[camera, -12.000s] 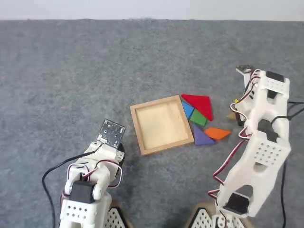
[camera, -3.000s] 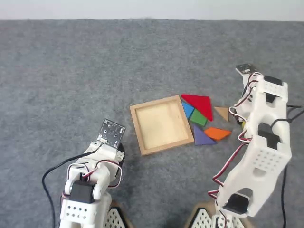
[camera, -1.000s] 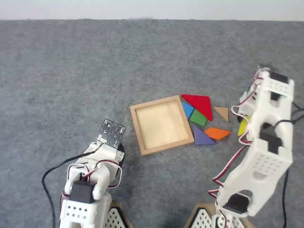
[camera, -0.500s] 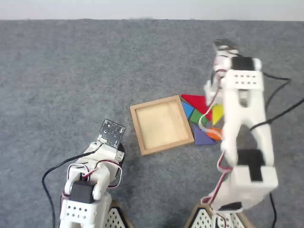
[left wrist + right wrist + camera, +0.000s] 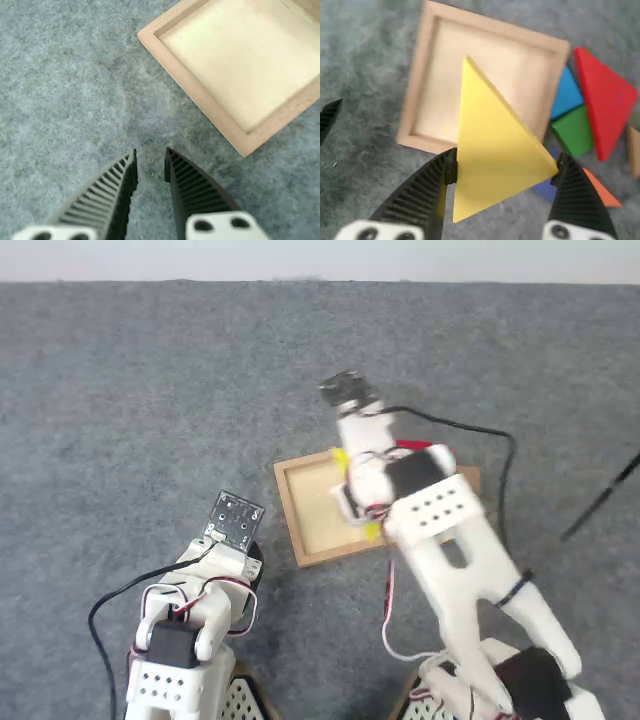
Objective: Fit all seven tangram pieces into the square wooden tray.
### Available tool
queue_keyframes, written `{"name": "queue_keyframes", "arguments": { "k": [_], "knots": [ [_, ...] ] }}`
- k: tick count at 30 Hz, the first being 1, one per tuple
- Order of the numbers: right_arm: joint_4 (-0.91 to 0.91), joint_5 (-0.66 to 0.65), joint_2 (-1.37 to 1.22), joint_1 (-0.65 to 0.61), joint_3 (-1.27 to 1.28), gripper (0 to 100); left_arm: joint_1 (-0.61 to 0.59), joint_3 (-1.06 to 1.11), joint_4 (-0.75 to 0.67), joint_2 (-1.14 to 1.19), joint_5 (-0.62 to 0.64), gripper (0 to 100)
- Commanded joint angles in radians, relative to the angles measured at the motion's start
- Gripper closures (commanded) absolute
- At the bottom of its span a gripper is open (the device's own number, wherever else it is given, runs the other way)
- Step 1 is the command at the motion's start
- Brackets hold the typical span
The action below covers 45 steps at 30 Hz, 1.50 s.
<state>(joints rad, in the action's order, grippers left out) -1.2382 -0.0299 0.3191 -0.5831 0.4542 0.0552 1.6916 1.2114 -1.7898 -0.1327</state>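
Right tool (image 5: 506, 167) now over tray (image 5: 414, 90), clenched on one yellow triangle (image 5: 490, 150); left tool (image 5: 150, 156) released.

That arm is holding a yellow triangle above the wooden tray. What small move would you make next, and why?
Probably lower it gently toward a tray corner. The right tool grips the yellow triangle over the tray, whose floor looks bare, so there seems to be room to lay it flat. It may need a small turn to line up with the walls.

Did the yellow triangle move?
Yes. The right tool carried the yellow triangle leftward, from right of the red piece to over the wooden tray.
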Motion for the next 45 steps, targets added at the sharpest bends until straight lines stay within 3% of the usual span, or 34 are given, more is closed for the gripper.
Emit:
{"name": "queue_keyframes", "arguments": {
  "k": [1, 9, 18, 32, 45],
  "knots": [
    [0.028, 0.023, -0.143, -0.059, -0.121, 79.0, 0.000, -0.007, 0.005, -0.002, 0.012, 91],
    [0.027, 0.143, -0.426, -0.139, -0.334, 79.0, 0.000, -0.007, 0.005, -0.002, 0.012, 91],
    [0.022, 0.153, -0.596, -0.150, -0.456, 79.0, 0.000, -0.007, 0.005, -0.002, 0.012, 91],
    [0.041, 0.155, -0.610, -0.147, -0.471, 78.6, 0.000, -0.007, 0.005, -0.002, 0.012, 91],
    [0.048, 0.236, -0.611, -0.142, -0.465, 77.8, 0.000, -0.007, 0.005, -0.002, 0.012, 91]
  ]
}}
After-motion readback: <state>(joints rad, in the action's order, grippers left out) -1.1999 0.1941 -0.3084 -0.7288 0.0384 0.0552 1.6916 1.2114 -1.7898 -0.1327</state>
